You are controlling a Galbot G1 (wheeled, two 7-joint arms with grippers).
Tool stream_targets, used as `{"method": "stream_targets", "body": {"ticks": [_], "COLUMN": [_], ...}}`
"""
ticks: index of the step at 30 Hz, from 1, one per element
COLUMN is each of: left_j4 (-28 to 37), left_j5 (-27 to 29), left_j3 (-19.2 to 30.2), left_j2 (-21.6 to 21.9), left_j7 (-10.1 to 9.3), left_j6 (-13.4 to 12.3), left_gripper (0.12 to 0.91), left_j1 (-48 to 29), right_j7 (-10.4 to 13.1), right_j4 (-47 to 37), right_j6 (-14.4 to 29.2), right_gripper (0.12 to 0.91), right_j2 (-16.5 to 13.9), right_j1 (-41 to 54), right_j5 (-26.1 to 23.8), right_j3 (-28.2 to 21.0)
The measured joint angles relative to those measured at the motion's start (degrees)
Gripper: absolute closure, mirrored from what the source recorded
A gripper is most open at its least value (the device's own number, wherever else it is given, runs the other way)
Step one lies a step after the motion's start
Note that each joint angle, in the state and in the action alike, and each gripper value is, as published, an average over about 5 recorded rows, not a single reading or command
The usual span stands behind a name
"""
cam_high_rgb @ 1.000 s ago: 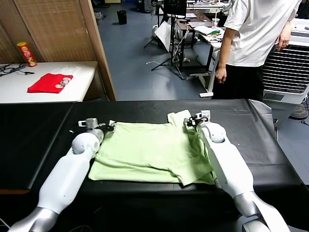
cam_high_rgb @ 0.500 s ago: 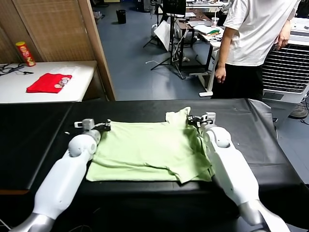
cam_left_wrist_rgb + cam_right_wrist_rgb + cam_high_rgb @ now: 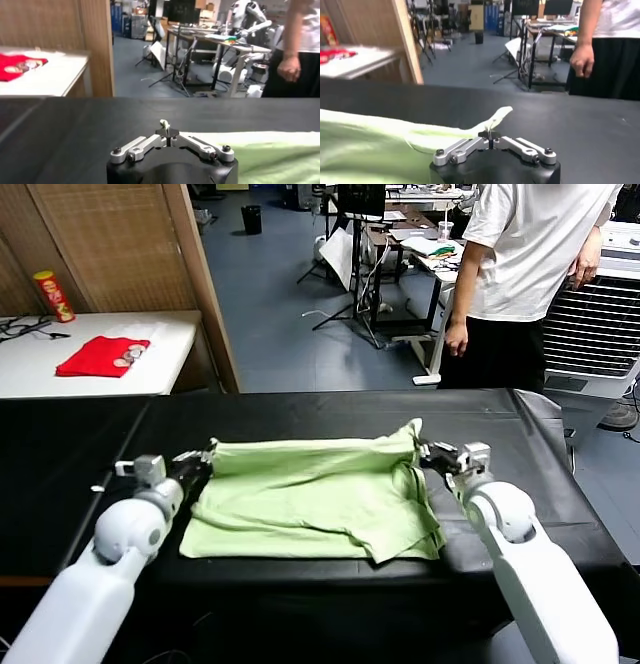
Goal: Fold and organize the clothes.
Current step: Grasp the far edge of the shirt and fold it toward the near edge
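Note:
The clothes [image 3: 310,499], one pale green shirt, lie partly folded on the black table [image 3: 90,444]. The shirt's far edge is lifted off the table and stretched between my two grippers. My left gripper [image 3: 205,456] is shut on the far left corner; a small tip of fabric pokes out of the closed left gripper [image 3: 167,130] in the left wrist view. At the far right corner my right gripper [image 3: 422,449] is shut too, and a tongue of green cloth [image 3: 492,120] sticks out past the right gripper [image 3: 489,136].
A person in a white T-shirt [image 3: 530,254] stands beyond the table's far right. A side table [image 3: 100,379] at back left carries a red cloth [image 3: 100,356] and a red can [image 3: 55,294]. A wooden partition [image 3: 150,244] rises behind.
Both grippers pulled back toward me and slightly apart, drawing the shirt's far edge taut and lifting it over the body. The upright right corner flap still pokes up past the right gripper.

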Motion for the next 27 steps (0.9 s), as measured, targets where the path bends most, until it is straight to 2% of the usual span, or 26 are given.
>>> {"method": "stream_targets", "body": {"ticks": [9, 23, 25, 27], "left_j4": [-4.58, -7.23, -7.49, -7.90], "left_j5": [1.50, 4.86, 5.50, 5.93], "left_j3": [-3.19, -4.89, -4.96, -5.17], "left_j2": [0.43, 0.19, 0.06, 0.03], "left_j7": [0.25, 0.37, 0.34, 0.28], "left_j6": [-0.52, -0.11, 0.40, 0.76], "left_gripper": [0.902, 0.902, 0.898, 0.861], "left_j1": [8.71, 14.71, 15.17, 15.61], "right_j7": [1.05, 1.51, 1.90, 2.37], "right_j4": [6.24, 12.27, 12.99, 13.75], "right_j6": [-5.13, -7.96, -7.96, -7.96], "right_gripper": [0.903, 0.903, 0.868, 0.800], "right_j2": [-2.00, -3.19, -3.21, -3.11], "right_j1": [-4.97, -10.90, -11.63, -12.35], "right_j5": [-0.10, 0.17, 0.41, 0.52], "right_j3": [0.46, 1.21, 1.63, 2.23]}}
